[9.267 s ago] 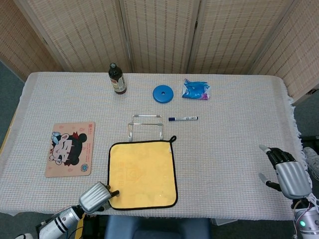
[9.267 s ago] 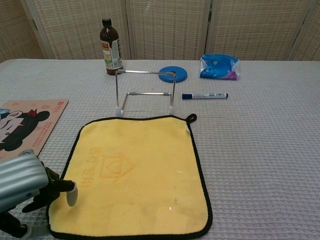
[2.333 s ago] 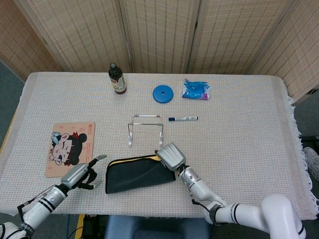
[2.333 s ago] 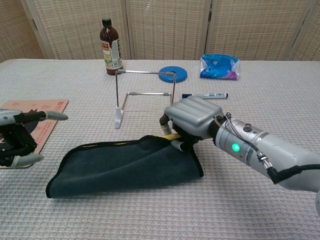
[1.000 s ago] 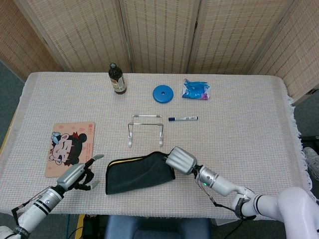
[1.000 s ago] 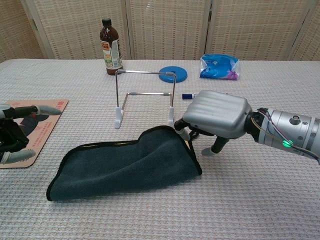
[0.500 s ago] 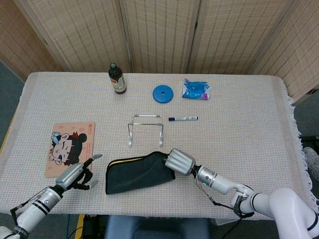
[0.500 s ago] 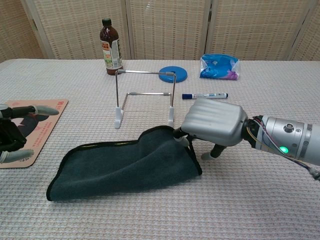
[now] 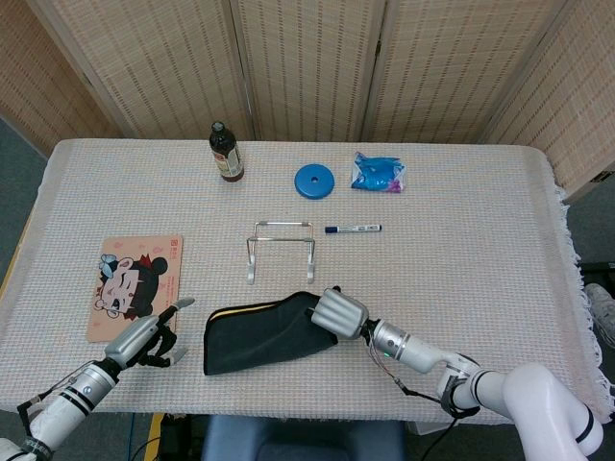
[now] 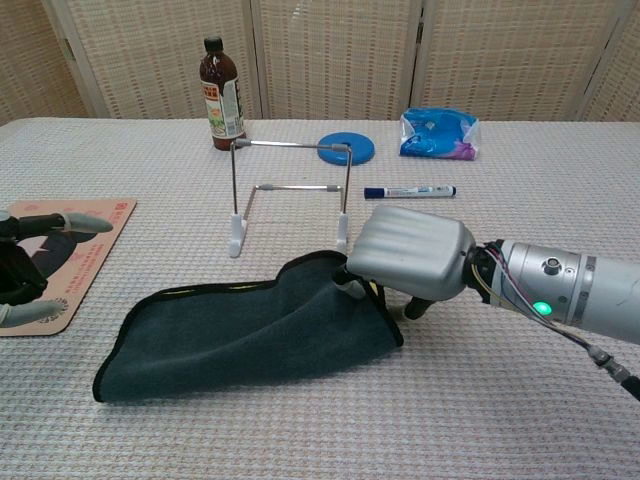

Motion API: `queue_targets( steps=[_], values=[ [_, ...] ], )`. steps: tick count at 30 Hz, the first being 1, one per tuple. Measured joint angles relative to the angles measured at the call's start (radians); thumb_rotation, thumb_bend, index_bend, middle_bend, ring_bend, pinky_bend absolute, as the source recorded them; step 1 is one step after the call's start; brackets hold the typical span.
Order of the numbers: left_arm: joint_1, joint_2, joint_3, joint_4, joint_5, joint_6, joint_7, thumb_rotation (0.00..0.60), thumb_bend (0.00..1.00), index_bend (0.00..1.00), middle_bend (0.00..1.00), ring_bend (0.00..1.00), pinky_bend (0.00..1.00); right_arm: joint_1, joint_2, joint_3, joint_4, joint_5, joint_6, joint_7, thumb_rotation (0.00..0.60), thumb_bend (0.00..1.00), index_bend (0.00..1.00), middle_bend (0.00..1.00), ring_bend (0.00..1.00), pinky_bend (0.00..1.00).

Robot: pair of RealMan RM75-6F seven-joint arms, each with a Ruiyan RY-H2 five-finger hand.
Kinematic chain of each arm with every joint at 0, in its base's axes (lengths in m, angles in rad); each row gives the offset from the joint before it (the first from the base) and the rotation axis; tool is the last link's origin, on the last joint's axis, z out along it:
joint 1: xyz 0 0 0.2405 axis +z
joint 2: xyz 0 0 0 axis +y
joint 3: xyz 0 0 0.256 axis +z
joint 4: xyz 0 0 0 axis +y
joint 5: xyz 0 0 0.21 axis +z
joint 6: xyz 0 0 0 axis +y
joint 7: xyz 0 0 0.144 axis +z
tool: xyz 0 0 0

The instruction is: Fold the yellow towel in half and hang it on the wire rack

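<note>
Resting on the folded yellow towel's [image 10: 250, 325] dark underside, the right hand's fingers straddle its right edge just near the thin wire rack [image 10: 290, 190]; the left hand [image 9: 144, 334] hovers spread, holding nothing, beside the cartoon mat [image 9: 135, 285].

Woven screens [image 9: 307, 67] behind cloth-covered table [image 9: 461, 259].

Light: bright, even, from overhead; no hard glare.
Shadows: soft, faint, just under rack [image 10: 290, 195] & right hand [image 10: 408, 256].
Focus: both views sharp; left hand [image 10: 30, 265] cut by chest-view edge.
Distortion: slight bowing of surface [image 9: 480, 250] edges in head view.
</note>
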Motion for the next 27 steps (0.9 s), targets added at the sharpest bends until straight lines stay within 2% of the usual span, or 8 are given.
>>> queue_targets(
  steps=[13,15,21,27],
  values=[
    [0.004,0.004,0.0,0.003,0.008,0.007,-0.008,0.6,0.42,0.0,0.91,0.73,0.92,0.003,-0.031,-0.005,0.04,-0.013,0.037,0.026,0.6,0.4,0.51,0.85,0.97,1.0],
    [0.004,0.005,-0.001,0.003,0.009,0.007,-0.009,0.6,0.42,0.0,0.91,0.73,0.92,0.003,-0.036,-0.004,0.045,-0.013,0.043,0.033,0.6,0.42,0.55,0.85,0.97,1.0],
    [0.008,0.014,-0.001,-0.003,0.01,0.013,-0.007,0.6,0.42,0.0,0.91,0.73,0.92,0.004,-0.041,0.011,0.04,-0.016,0.097,0.066,0.6,0.44,0.75,0.87,0.98,1.0],
    [0.014,0.032,0.001,-0.023,0.018,0.028,0.0,0.6,0.42,0.0,0.91,0.73,0.92,0.008,-0.005,0.053,-0.043,-0.011,0.166,0.084,0.6,0.46,0.79,0.88,0.98,1.0]
  ],
)
